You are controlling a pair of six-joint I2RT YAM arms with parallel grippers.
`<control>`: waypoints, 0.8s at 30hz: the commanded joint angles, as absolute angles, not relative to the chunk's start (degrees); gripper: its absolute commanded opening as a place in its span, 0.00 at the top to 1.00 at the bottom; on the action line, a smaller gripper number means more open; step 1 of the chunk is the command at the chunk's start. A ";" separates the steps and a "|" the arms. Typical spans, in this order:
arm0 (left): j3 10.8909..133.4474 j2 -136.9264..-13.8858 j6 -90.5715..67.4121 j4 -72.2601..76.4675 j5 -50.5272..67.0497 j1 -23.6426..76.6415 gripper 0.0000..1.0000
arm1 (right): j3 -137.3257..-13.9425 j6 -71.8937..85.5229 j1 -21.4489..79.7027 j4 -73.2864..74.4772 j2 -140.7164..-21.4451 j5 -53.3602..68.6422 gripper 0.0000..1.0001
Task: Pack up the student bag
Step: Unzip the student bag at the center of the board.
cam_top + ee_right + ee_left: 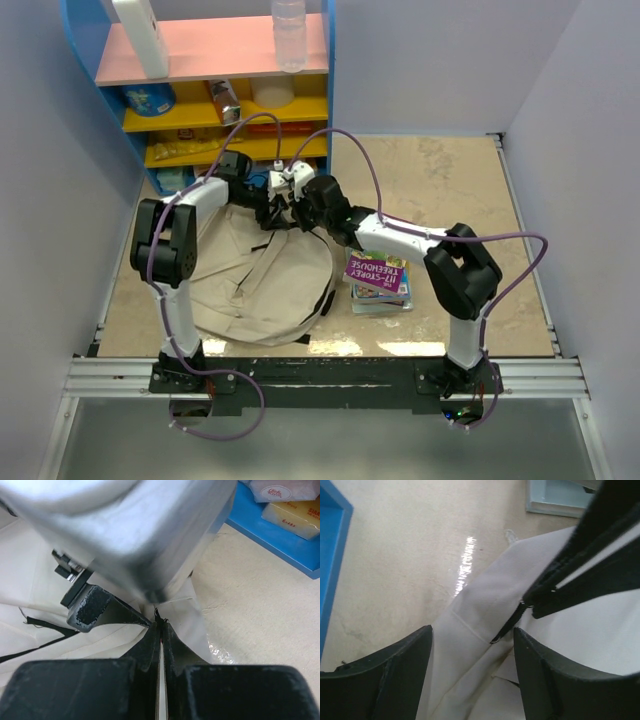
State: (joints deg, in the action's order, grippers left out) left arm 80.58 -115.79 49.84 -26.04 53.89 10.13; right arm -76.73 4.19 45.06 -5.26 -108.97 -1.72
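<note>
- Right pincer (161, 630): bottom centre of its wrist view; fingers pressed together with only a sliver between them, nipping something thin and dark at the edge of the cream cloth; whether that is a zip tab or a fold of strap cannot be told; judged to be pinning one side of the opening so the other arm can work against it.
- Left pincer (472, 640): bottom of its wrist view; fingers wide apart, straddling a ridge of cloth and a black strap without closing on them; judged to be lined up for a grip not yet taken; in the top view both pincers meet just above the middle of the frame.
- Student bag (250, 285): lying flat and slack on the desk (440, 190), left of centre in the top view, its upper end beneath the two pincers; cream cloth, black straps; whether the mouth is open cannot be seen; nothing visibly packed, so the task looks to be at the opening stage.
- Books (378, 275): small stack right of centre, just beside the bag, apart from both pincers; likely waiting to go in; purple top cover reads "117-STOREY TREEHOUSE", upside down to the top camera.
- Shelf unit (230, 110): upper left of the top view; blue frame, pink and yellow boards; a clear bottle (288, 35) stands on the top board.
- Packets (292, 505): upper right corner of the right wrist view, on the blue shelf; one white, one yellow, red print too blurred to read.
</note>
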 commanded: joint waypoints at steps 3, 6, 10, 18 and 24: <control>89.70 -121.98 63.25 -42.92 60.20 10.37 0.56 | -77.08 4.66 45.09 -10.72 -104.68 -1.23 1.00; 97.78 -128.04 67.05 -52.69 58.98 10.37 0.99 | -77.25 4.40 45.00 -10.64 -104.24 -1.84 1.00; 96.69 -128.15 66.19 -50.38 58.45 9.93 1.00 | -77.61 4.04 44.74 -9.76 -103.98 -2.46 1.00; 89.47 -117.86 60.99 -41.20 57.13 7.92 1.00 | -76.64 3.34 44.56 -8.00 -102.92 -7.02 1.00; 90.97 -114.88 63.63 -45.53 55.03 3.43 1.00 | -74.62 3.78 44.21 -7.03 -100.81 -8.61 1.00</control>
